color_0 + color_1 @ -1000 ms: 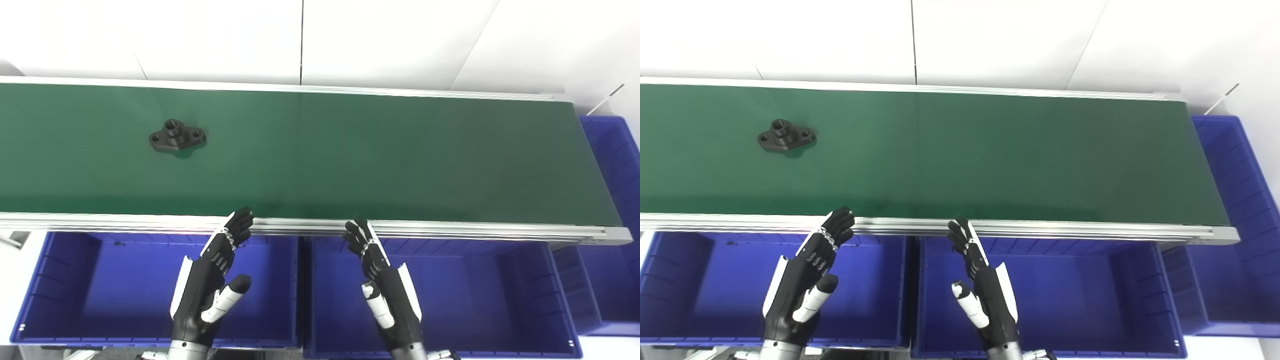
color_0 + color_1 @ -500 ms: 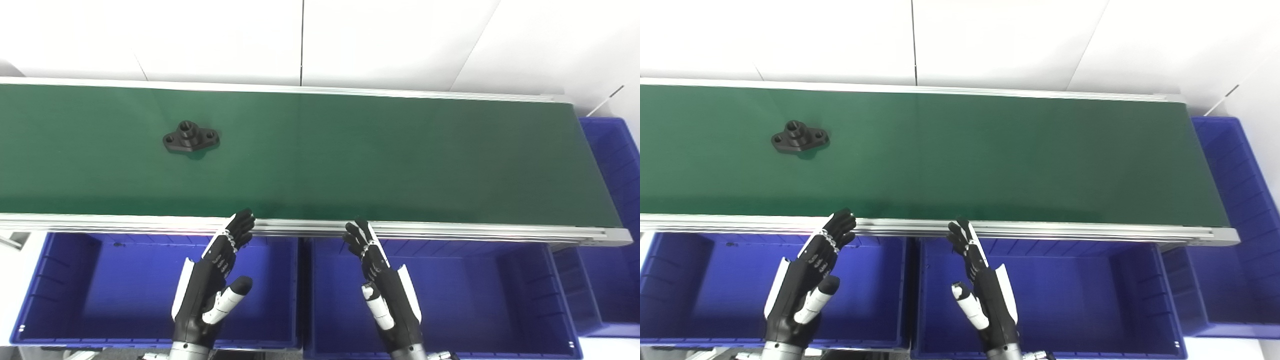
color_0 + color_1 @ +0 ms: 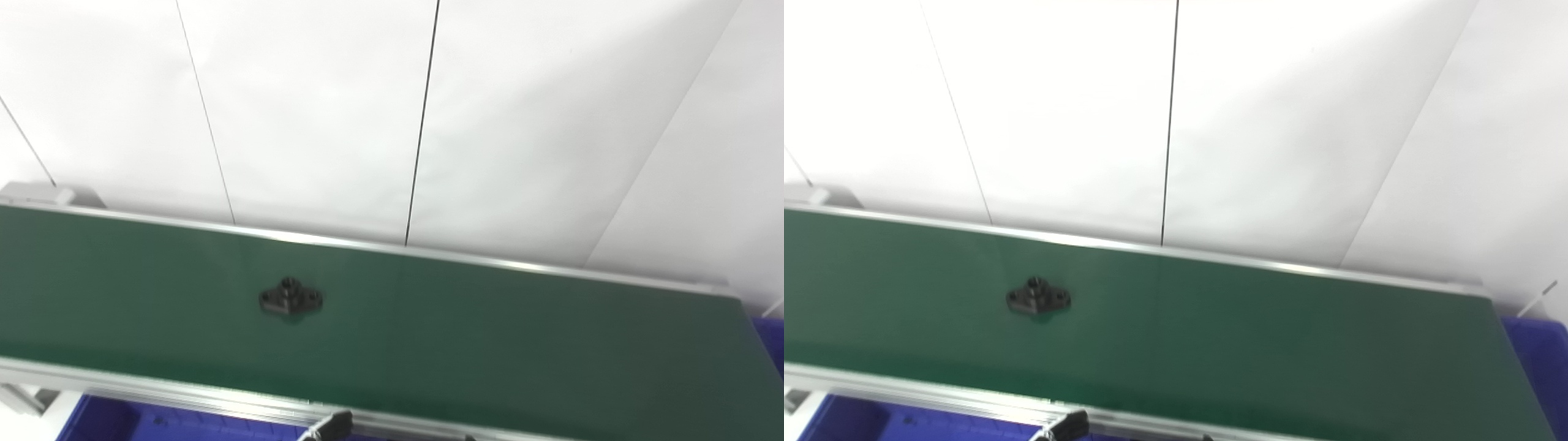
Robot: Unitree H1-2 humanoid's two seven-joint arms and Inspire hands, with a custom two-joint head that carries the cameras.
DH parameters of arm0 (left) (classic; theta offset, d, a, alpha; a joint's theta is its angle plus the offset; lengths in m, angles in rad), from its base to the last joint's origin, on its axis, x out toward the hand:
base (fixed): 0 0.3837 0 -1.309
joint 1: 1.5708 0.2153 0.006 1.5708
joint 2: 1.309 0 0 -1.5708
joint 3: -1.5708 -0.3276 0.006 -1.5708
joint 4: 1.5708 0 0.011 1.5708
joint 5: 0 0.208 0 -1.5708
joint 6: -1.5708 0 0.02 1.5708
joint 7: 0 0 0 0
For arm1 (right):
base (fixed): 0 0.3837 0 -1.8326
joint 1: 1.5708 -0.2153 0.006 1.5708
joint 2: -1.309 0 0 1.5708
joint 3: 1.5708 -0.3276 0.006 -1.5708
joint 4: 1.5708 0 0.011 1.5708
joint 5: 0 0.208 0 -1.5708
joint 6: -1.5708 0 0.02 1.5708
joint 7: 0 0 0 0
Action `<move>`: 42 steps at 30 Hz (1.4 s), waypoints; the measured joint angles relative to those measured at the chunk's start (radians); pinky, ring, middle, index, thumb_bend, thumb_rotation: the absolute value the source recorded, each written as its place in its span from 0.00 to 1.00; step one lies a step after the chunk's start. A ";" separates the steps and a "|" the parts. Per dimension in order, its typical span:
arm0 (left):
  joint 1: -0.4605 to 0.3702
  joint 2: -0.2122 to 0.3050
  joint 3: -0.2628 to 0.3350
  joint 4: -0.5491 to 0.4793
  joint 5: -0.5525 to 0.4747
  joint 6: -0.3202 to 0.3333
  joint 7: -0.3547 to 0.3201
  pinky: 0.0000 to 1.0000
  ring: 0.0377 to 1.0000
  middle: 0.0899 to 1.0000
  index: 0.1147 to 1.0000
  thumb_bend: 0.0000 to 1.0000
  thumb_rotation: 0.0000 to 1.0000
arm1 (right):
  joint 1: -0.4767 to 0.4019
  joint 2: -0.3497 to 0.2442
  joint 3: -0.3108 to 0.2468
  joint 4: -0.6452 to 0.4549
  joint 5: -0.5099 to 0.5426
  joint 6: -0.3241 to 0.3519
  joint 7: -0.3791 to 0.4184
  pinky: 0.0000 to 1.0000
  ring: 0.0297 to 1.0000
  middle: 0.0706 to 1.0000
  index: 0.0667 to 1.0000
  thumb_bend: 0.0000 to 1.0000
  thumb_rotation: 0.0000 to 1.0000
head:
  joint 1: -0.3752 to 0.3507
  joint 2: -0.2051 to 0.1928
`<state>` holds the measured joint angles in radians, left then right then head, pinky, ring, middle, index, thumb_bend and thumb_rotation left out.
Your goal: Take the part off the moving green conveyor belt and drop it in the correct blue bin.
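Left eye view, part [image 3: 291,298] flat, long axis along belt [image 3: 490,343]

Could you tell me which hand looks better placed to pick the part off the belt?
Probably the left hand: its fingertips show at the belt's near rail, almost below the part. The right hand is barely in view.

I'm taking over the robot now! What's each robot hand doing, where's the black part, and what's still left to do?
Left robot hand: only its fingertips peek in at the bottom edge by the belt's near rail; open or shut can't be told, and it is nowhere near the part.
Right robot hand: barely in view, just a fingertip at the bottom edge.
Black part: lying alone on the green conveyor belt, left of the middle.
Blue bins: only slivers show at the bottom and right edges.
Done: nothing yet.
Left: grab the part and drop it in the correct bin.
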<state>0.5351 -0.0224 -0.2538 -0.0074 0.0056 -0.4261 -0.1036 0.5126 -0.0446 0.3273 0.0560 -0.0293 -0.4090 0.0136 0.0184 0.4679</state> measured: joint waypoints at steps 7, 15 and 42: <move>-0.014 0.000 0.001 0.006 0.001 0.000 0.001 0.81 0.83 0.81 0.76 0.83 0.69 | 0.007 -0.019 -0.009 -0.090 0.000 -0.003 0.016 0.94 0.94 0.95 1.00 0.88 0.95 | -0.002 0.006; -0.014 0.000 -0.004 -0.012 0.001 0.000 0.001 0.77 0.82 0.81 0.76 0.84 0.69 | 0.028 -0.030 -0.013 -0.175 -0.090 -0.004 -0.004 0.88 0.91 0.92 0.98 0.79 0.86 | -0.015 0.041; -0.012 0.004 -0.017 -0.048 0.000 0.030 0.001 0.84 0.87 0.84 0.80 0.80 0.68 | -0.424 -0.027 -0.098 -0.344 -0.669 0.288 0.081 0.69 0.82 0.88 0.91 0.91 0.88 | -0.044 0.078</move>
<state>0.5231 -0.0186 -0.2712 -0.0554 0.0054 -0.3962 -0.1031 0.0881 -0.0715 0.2289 -0.2876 -0.6981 -0.1214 0.0944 -0.0261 0.5461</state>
